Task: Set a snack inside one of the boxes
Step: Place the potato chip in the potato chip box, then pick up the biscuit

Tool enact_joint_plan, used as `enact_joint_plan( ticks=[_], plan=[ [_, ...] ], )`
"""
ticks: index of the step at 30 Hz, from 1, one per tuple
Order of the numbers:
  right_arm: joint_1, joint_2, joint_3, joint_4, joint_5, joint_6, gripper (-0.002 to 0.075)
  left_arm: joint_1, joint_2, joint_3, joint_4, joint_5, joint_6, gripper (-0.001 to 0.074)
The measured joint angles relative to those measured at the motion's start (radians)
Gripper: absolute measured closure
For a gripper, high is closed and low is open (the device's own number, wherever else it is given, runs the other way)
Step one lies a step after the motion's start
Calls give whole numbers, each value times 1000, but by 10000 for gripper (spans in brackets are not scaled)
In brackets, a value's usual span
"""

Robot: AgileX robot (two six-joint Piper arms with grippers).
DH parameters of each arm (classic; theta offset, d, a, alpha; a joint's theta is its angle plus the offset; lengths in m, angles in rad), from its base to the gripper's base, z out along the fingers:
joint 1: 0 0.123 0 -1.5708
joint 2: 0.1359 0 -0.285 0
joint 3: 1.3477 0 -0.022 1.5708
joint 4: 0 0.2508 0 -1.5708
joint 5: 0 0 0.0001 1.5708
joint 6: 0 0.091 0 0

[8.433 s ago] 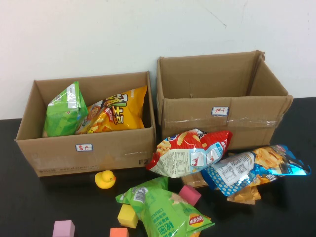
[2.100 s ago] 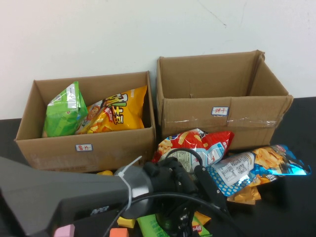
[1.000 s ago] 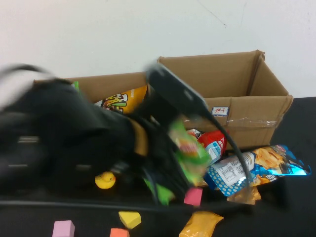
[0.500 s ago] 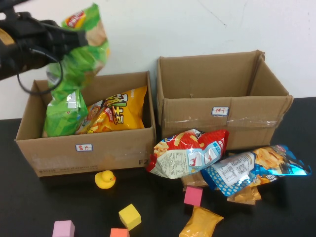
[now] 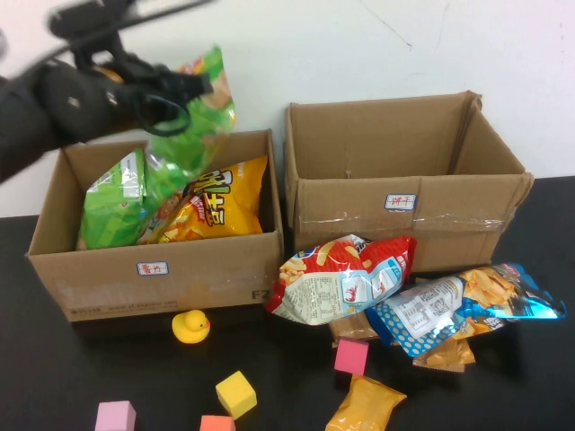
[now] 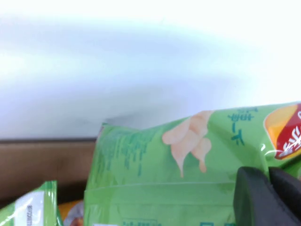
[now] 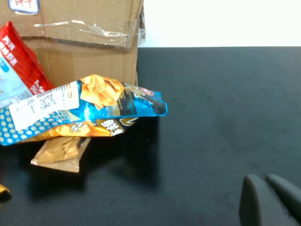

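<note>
Crinkly green foil fills the upper left of the high view: the green chip bag (image 5: 193, 112) hangs there, its glossy skin creased, pinched at one edge by the left gripper (image 5: 199, 85), whose dark fingers (image 6: 261, 200) are pressed together on the foil. The bag's lower end dips just past the back rim of the left box (image 5: 162, 274), a plain corrugated cardboard carton with a small white label on its front wall. Inside that box a second green bag (image 5: 117, 202) stands against the left wall and a shiny yellow bag (image 5: 216, 202) leans beside it, leaving a narrow gap at the right wall.

Right of it, nearly touching, stands the right box (image 5: 404, 193), taller, with its front flap folded down, clear tape across its front and bare cardboard inside.

On the matte black table (image 5: 54, 377) in front lie a puffy red bag (image 5: 346, 274), a blue bag (image 5: 467, 301) overlapping a flat brown wrapper (image 7: 61, 153), and a small orange packet (image 5: 364, 409) at the lower edge. A rubber duck (image 5: 190, 325) sits just before the left box; a yellow block (image 5: 236, 393), a lilac block (image 5: 116, 417) and an orange block (image 5: 216, 423) are scattered lower left, a pink block right of centre.

The right gripper (image 7: 273, 200) hovers over bare tabletop to the right of the blue bag, its fingers closed on nothing.
</note>
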Motion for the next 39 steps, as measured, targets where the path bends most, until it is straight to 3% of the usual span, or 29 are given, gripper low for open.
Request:
enact_joint_plan(
  ticks=[9,12,20,27,30,32,37,39],
  plan=[
    [0,0,0,0,0,0,727,33,230,-49,-68,63,-20,734],
    [0,0,0,0,0,0,727,52,249,-51,-78,120,-14,702],
    [0,0,0,0,0,0,727,91,184,-49,-71,215,97,295],
    [0,0,0,0,0,0,727,95,-42,-47,-58,285,249,234],
    [0,0,0,9,0,0,727,95,-145,-20,-46,302,291,245],
    [0,0,0,51,0,0,727,95,-224,25,-34,299,305,300],
    [0,0,0,311,-5,2,727,95,-438,210,-25,238,316,610],
    [0,0,2,462,-7,4,727,95,-514,291,-25,220,319,672]
  ],
)
